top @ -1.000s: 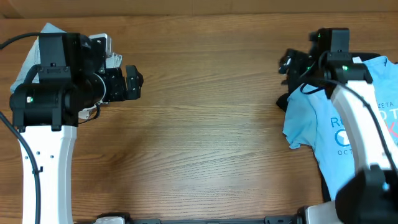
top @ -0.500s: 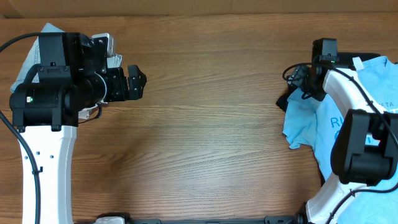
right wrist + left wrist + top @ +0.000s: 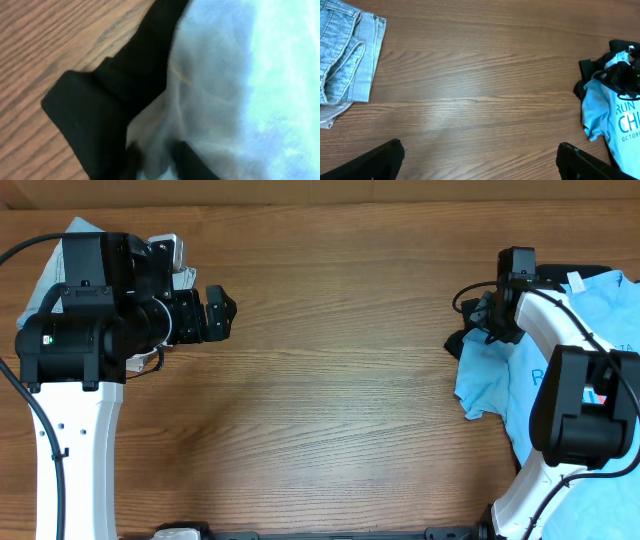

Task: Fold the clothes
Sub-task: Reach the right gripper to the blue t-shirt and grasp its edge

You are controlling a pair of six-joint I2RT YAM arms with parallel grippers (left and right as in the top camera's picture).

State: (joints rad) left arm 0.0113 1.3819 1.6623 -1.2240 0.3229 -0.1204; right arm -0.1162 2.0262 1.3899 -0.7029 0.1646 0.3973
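At the table's left edge: a pale denim piece [image 3: 347, 55] lies folded, its seams and a belt loop showing in the left wrist view; from overhead only a corner of it [image 3: 78, 228] shows past the left arm.
Off-white piece [image 3: 327, 119]: a strip of it pokes out from under the denim's lower edge, touching it.
Left claw [image 3: 215, 312]: it hangs above the wood just right of the denim and faces the middle of the table. In its own camera the two dark fingers [image 3: 380, 160] sit at opposite lower corners, so the claw [image 3: 480, 150] is spread wide with nothing in it.
Table [image 3: 330, 380]: brown wood grain running left to right [image 3: 480, 75], and it fills the upper left of the right wrist view [image 3: 40, 40].
Black T-shirt [image 3: 455, 345]: it lies under the sky-blue one. A dark corner juts out at the pile's left side [image 3: 580, 90] and lies flat on the wood [image 3: 100, 100].
Right claw [image 3: 487, 315]: it is down at the upper left edge of the pile. In the wrist view its dark, blurred fingers [image 3: 192, 162] stand close together with a fold of blue cloth between them [image 3: 155, 160]; whether they are actually pinching it, I cannot tell.
Sky-blue T-shirt [image 3: 490, 380]: it lies rumpled at the table's right side on top of the black one, its print partly readable as "RUN" and "CHI" [image 3: 595, 105]. Up close the cloth is wrinkled and pale [image 3: 240, 75].
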